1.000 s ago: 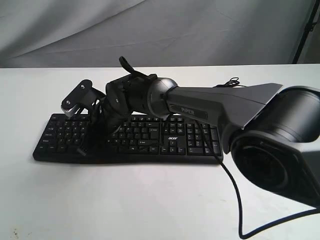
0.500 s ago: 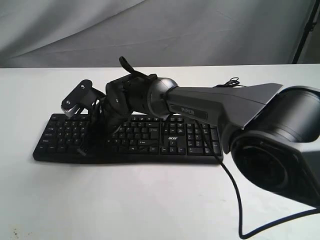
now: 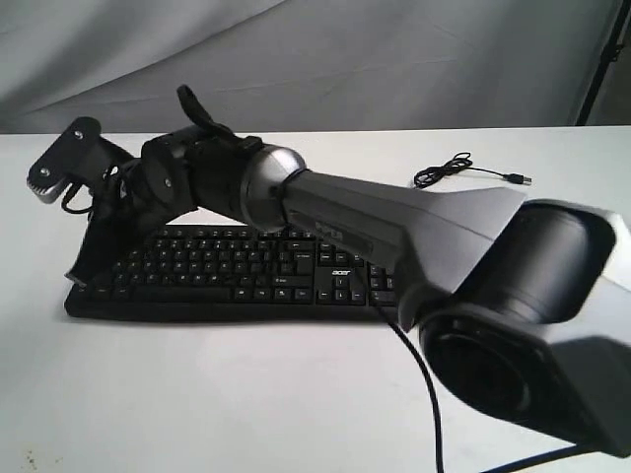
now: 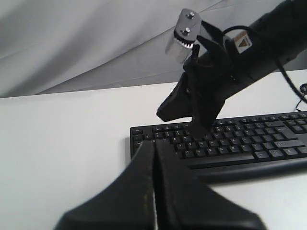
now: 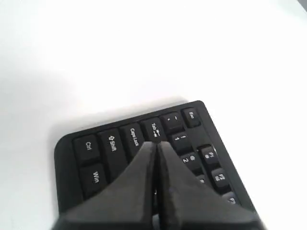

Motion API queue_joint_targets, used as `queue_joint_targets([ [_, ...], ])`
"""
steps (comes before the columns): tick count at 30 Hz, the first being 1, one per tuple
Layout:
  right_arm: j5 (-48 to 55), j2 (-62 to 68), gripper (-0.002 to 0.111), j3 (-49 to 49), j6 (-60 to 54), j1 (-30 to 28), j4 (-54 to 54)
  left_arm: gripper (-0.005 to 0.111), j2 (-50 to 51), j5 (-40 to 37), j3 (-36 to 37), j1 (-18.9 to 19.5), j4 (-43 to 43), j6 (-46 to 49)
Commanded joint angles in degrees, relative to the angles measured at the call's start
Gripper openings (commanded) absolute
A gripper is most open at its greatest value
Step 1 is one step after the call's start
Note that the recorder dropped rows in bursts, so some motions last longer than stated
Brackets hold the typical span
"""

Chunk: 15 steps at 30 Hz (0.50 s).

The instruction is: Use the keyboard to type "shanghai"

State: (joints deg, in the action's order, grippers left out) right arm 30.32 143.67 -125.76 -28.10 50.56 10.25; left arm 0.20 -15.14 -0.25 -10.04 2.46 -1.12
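The long black keyboard (image 3: 246, 276) lies flat on the white table, its "acer" logo facing the front. My right arm reaches across it from the right. Its gripper (image 3: 79, 271) is shut and empty, with its tips slanting down at the keyboard's far left end. In the right wrist view the shut tips (image 5: 156, 143) hang just above the Tab and Caps Lock keys of the keyboard (image 5: 96, 153). My left gripper (image 4: 154, 143) is shut on nothing, well above the table in front of the left end of the keyboard (image 4: 240, 143). The exterior view does not show it.
The keyboard's thin USB cable (image 3: 458, 168) lies coiled on the table behind its right part. The right arm's black cable (image 3: 434, 394) hangs over the front of the table. A grey cloth backdrop (image 3: 315, 59) closes off the far side.
The right arm has swung left and lifted a little. Its gripper went from the keys left of the keyboard's middle to the far left end. The keyboard has not shifted.
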Motion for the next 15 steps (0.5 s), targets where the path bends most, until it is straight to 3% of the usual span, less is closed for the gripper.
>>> queue_joint_targets([
  [1,-1.3,3.2,0.000,-2.1,-2.5,0.3,3.1,0.000,-0.2,0.3,0.2,-0.2,0.0,-0.2],
  [15,-6.1,5.4,0.000,-2.3,-2.5,0.0,7.4,0.000,-0.2,0.3,0.2,-0.2,0.0,-0.2],
])
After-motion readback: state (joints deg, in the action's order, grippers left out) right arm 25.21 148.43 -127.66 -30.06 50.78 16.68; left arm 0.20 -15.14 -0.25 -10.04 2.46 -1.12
